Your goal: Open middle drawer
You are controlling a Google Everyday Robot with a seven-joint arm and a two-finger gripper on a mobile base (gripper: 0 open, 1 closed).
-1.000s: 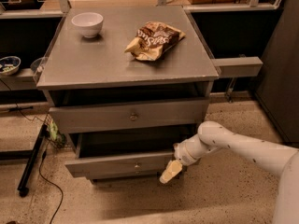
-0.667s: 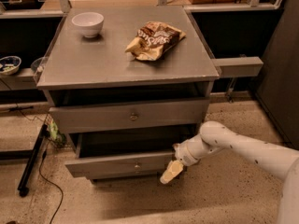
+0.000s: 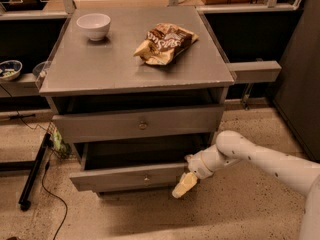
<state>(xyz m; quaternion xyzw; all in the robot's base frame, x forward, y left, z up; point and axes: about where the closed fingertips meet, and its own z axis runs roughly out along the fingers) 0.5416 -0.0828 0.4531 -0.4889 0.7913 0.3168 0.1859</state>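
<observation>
The grey cabinet (image 3: 135, 69) shows two drawer fronts with small round knobs. The upper front (image 3: 100, 126) sits nearly flush. Below it the middle drawer (image 3: 115, 178) is pulled out toward me, with a dark gap open above its front and its knob (image 3: 146, 178) at centre. My gripper (image 3: 184, 185), on a white arm (image 3: 260, 159) coming from the right, is at the right end of that drawer's front, its yellowish tip pointing down and to the left. A third drawer under the pulled-out one is hidden.
A white bowl (image 3: 93, 25) and a crumpled snack bag (image 3: 165, 43) lie on the cabinet top. A black stand and cable (image 3: 34, 171) are on the floor at the left. A dark panel (image 3: 300, 84) stands at the right. A shelf with a small bowl (image 3: 9, 69) is at the far left.
</observation>
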